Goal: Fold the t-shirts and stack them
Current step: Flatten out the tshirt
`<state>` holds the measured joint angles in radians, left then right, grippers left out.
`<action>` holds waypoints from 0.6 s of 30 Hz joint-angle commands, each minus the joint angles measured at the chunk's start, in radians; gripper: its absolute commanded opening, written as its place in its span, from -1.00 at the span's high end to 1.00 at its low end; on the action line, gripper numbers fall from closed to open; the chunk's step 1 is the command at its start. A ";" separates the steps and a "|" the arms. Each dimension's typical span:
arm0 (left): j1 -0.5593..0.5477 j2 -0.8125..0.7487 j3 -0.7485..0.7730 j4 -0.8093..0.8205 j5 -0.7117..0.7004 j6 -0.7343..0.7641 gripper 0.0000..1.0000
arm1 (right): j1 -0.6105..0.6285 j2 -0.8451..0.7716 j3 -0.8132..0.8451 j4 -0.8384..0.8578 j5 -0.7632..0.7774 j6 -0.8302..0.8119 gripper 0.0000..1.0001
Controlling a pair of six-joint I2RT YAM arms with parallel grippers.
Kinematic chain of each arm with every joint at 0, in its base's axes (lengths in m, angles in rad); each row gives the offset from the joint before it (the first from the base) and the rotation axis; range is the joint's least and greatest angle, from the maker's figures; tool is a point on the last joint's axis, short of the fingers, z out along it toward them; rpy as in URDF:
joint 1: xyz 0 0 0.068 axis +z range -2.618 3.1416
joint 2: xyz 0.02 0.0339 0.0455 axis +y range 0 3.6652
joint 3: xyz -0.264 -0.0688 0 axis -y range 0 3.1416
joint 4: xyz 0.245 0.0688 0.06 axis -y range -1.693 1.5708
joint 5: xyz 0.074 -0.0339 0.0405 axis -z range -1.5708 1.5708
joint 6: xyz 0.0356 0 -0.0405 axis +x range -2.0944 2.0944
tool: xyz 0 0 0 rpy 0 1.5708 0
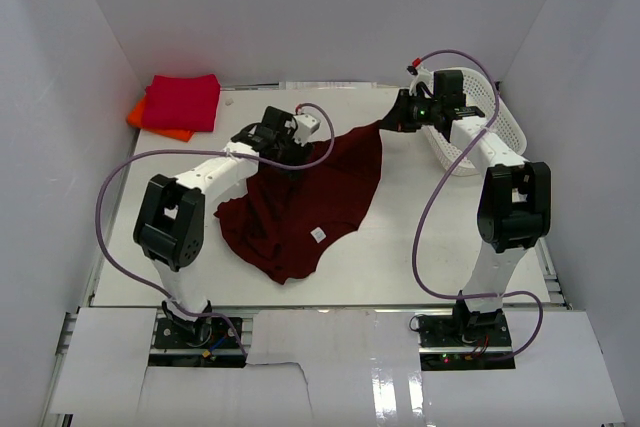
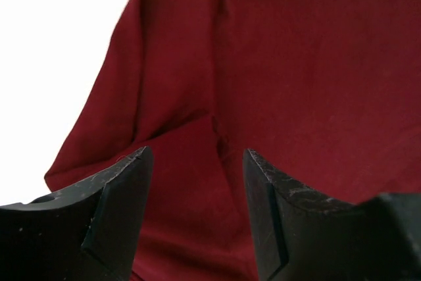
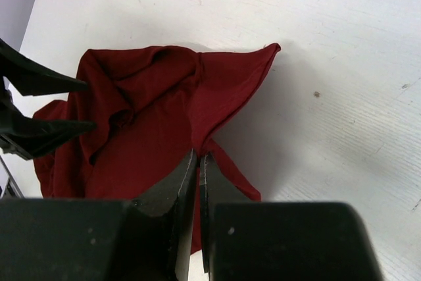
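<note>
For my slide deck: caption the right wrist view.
Right claw pinches a fold of the maroon t-shirt over the white table.

Centre of the top view: the big shirt point(image 1: 300, 212) lies spread on the table point(image 1: 420, 237), with its label point(image 1: 319, 235) toward its lower right. Upper left, the top shirt point(image 1: 183, 102) sits on the bottom shirt point(image 1: 150, 115), which peeks out at the left. Upper right, the basket point(image 1: 505, 137). The left gripper point(image 1: 262, 142) is over the big shirt's upper edge. The right gripper point(image 1: 386, 124) is at its upper-right tip, just left of the basket.
</note>
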<state>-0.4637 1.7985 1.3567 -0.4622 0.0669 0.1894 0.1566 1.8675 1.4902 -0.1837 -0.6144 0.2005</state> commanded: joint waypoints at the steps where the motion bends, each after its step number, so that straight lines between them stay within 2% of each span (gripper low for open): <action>1: -0.053 -0.005 -0.005 0.042 -0.116 0.105 -0.35 | -0.009 0.019 0.012 0.018 -0.025 -0.015 0.85; 9: -0.072 0.054 0.016 0.051 -0.145 0.176 -0.37 | -0.008 0.035 0.022 0.016 -0.042 -0.016 0.85; 13: -0.089 0.113 0.032 0.053 -0.226 0.182 -0.28 | -0.009 0.039 0.024 0.015 -0.047 -0.016 0.85; 18: -0.089 0.151 0.055 0.060 -0.245 0.177 -0.23 | -0.012 0.044 0.019 0.018 -0.050 -0.018 0.85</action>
<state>-0.5465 1.9678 1.3685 -0.4149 -0.1417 0.3553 0.1558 1.9072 1.4902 -0.1841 -0.6392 0.1982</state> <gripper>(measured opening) 0.620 0.083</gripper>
